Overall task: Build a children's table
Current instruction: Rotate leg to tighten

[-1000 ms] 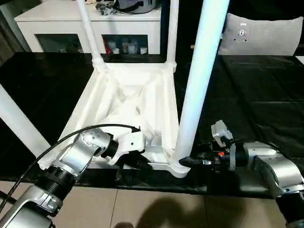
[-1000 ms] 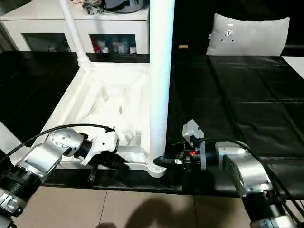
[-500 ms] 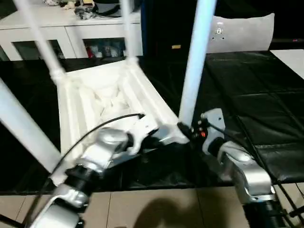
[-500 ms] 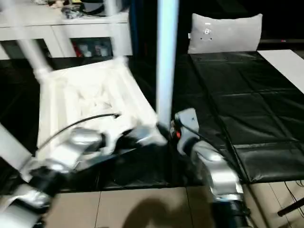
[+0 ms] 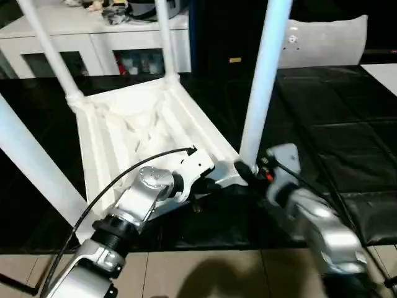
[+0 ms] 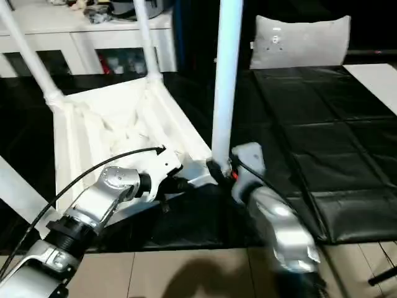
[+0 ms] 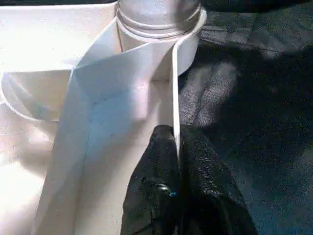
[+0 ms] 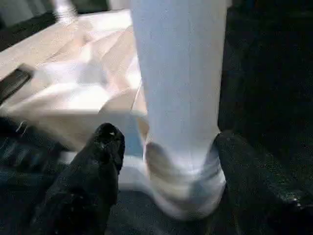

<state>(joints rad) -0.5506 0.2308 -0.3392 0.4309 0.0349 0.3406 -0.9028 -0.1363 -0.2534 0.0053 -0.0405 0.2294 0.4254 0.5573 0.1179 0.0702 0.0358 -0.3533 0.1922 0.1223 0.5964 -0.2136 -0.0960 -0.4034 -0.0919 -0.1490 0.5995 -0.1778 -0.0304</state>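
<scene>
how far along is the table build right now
Nearly done, apparently: the table lies upside down with four legs standing in its corners. In hand: the left gripper pinches the rim while the right gripper straddles the near leg at its base. Left: flipping it upright.

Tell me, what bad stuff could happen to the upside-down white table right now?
1. The left gripper pinches only the thin rim of the table top; it might slip off, and the top could drop or swing.
2. The right gripper has its fingers spread either side of the near leg, not squeezing it, so that leg may wobble if it isn't fully seated.
3. The legs stick up high; tilting the top could knock one against the cabinet.
</scene>
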